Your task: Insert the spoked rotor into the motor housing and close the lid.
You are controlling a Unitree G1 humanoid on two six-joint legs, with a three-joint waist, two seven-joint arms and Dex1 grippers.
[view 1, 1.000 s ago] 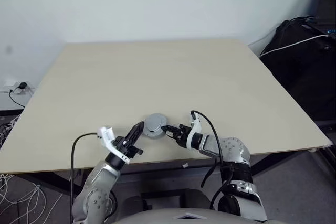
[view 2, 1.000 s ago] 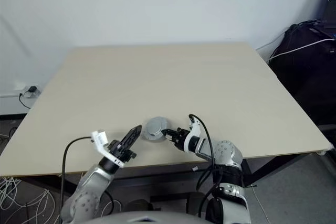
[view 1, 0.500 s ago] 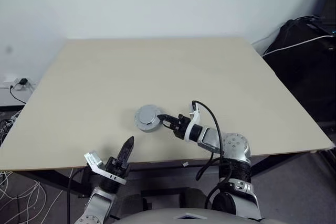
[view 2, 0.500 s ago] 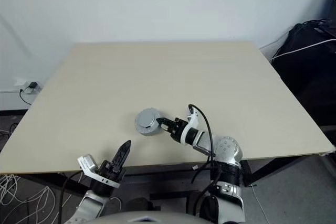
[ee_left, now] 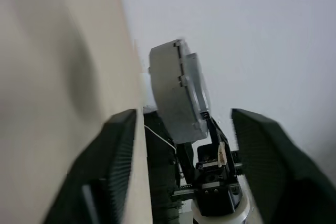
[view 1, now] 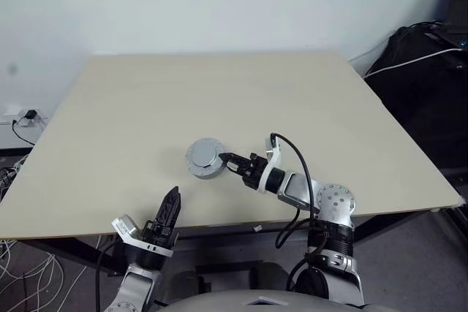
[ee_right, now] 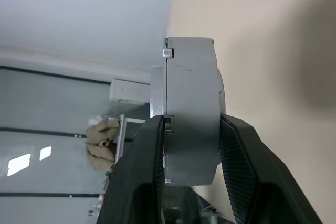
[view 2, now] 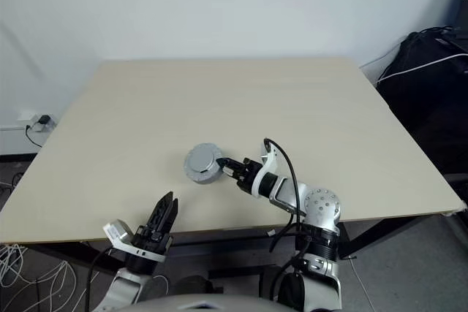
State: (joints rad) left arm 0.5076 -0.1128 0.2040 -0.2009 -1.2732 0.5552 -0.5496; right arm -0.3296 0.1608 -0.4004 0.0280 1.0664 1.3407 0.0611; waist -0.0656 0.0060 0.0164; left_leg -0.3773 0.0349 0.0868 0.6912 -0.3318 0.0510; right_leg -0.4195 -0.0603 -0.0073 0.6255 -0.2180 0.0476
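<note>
Now | right tool (view 1: 228,160) clamps round grey metal motor housing (view 1: 204,158) | left tool (view 1: 172,199) wide

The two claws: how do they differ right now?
The right claw grips the grey motor, lifted over the table; the left claw holds nothing. The right fingers clamp the motor's edge; the left fingers stand apart. The right reaches over the table; the left sits at its near edge. Both have black fingers.
</note>
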